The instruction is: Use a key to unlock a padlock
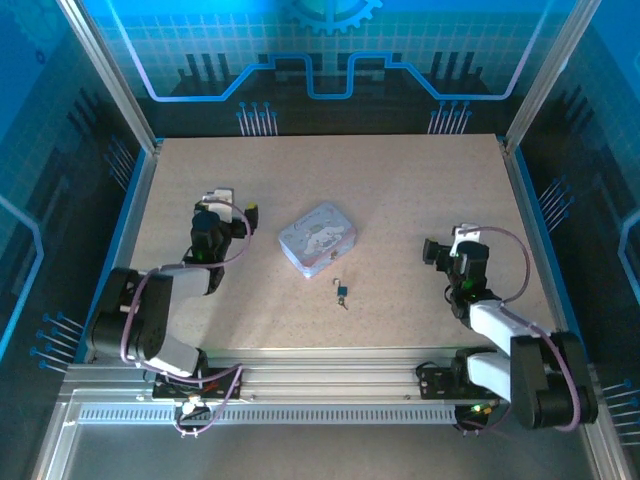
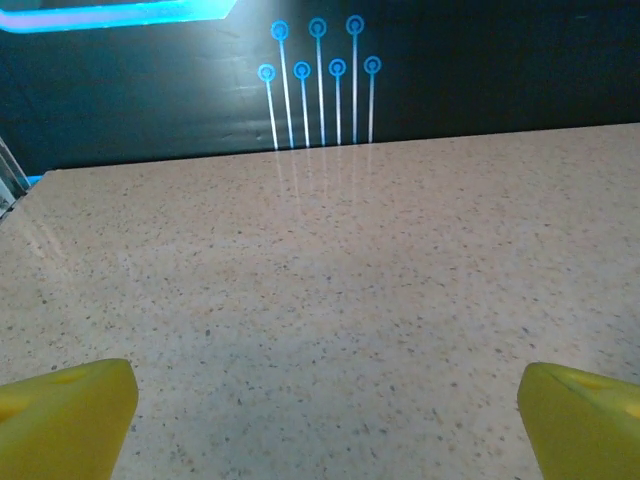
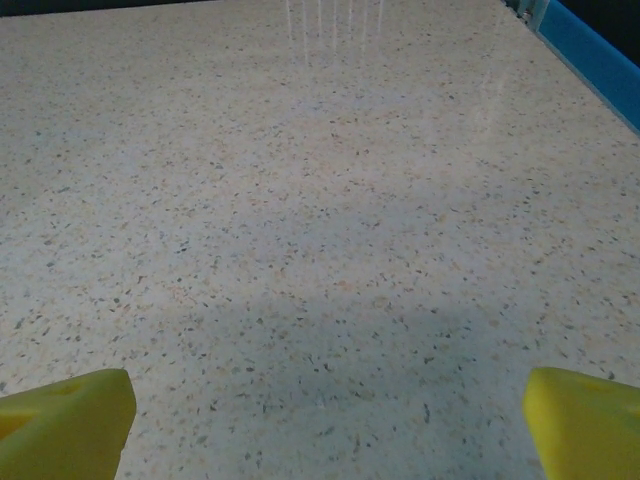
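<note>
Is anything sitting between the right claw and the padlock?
No. In the top view the stretch of table from the right claw to the padlock is bare; the tin sits farther left.

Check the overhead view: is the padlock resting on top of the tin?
No, the padlock lies on the table beside the tin, apart from it.

Silver-grey tin box [image 1: 317,238] lying flat on table [image 1: 400,180], sitting between left gripper [image 2: 320,425] and right gripper [image 3: 320,420], closer to left one, touching neither. Speckled sandy table top stretching out ahead of both grippers. Dark wall with glowing blue lines [image 2: 320,70] standing past table's far edge, ahead of left gripper. Blue strip [image 3: 590,60] running along table edge, off to right gripper's right.
</note>
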### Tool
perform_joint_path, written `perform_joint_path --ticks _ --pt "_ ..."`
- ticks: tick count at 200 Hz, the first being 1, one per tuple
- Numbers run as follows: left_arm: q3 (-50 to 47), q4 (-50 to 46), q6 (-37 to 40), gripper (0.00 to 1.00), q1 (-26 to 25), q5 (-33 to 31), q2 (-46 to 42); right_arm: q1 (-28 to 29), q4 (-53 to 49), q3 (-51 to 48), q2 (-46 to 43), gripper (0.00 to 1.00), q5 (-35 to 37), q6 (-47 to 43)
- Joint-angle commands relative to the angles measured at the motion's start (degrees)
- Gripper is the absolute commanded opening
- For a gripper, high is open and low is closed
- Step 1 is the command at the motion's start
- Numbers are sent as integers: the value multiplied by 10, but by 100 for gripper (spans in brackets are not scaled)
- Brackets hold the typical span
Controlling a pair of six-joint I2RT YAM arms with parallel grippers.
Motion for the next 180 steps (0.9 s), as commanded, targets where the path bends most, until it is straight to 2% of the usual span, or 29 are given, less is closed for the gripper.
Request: perform_joint_path --ticks 1,9,53,70,104,133,180 --pt "-17 134 -32 99 10 -8 70 -13 123 14 38 100 -20 -23" --pt "-26 181 -24 99 9 -2 88 -16 128 20 50 100 -24 -24" --pt "-24 168 -17 99 14 -1 84 -27 190 30 124 100 -30 -16" --pt "-28 170 -18 99 15 1 82 -20 158 47 125 100 -32 -24" --pt "-42 178 -32 99 17 -11 56 -12 177 49 142 100 -55 -44" --pt "-30 92 -57 99 18 8 -3 -3 219 51 190 100 -59 -60" --pt "18 -129 -122 99 19 23 -84 19 158 87 197 100 -16 -69"
